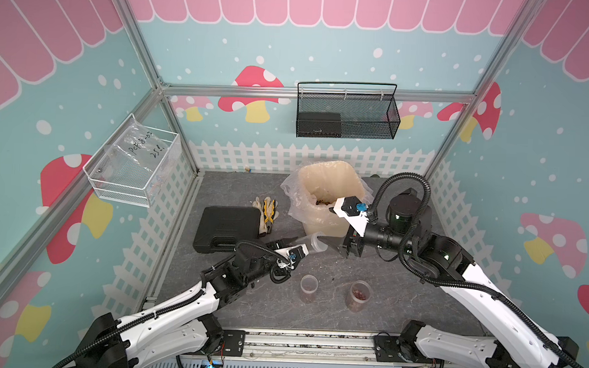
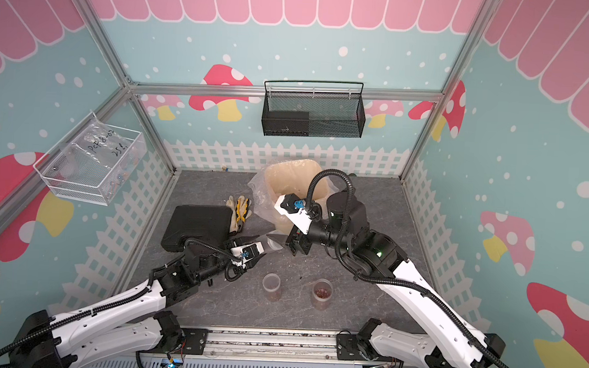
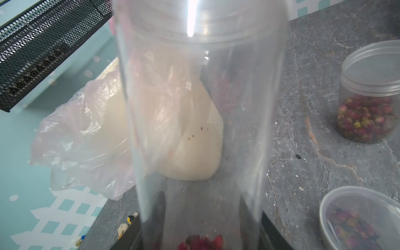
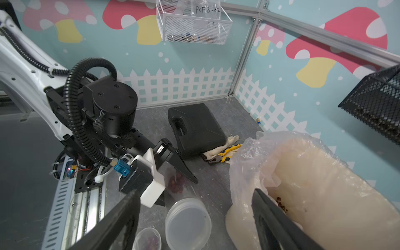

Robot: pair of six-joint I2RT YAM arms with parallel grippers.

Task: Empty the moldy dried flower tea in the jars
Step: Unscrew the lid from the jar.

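Barely begun. Clamping tall jar (image 1: 314, 243) in left tool (image 1: 300, 247), over desk (image 1: 400, 316) centre, lid (image 4: 188, 223) on, tea (image 3: 201, 241) inside. Straddling lid with right tool (image 4: 195, 191), spread apart. To do: unlid, pour into bin (image 1: 318, 223) at 12 o'clock; then narrow jar (image 1: 308, 288), wide jar (image 1: 360, 295) at 6 o'clock.

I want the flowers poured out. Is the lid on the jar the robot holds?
On. The right wrist view shows a flat round lid capping the jar in the left pincer.

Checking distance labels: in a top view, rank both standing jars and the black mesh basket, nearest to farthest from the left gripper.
1. Left standing jar, just toward the base from the left gripper.
2. Right standing jar, farther right.
3. Black mesh basket, back wall.
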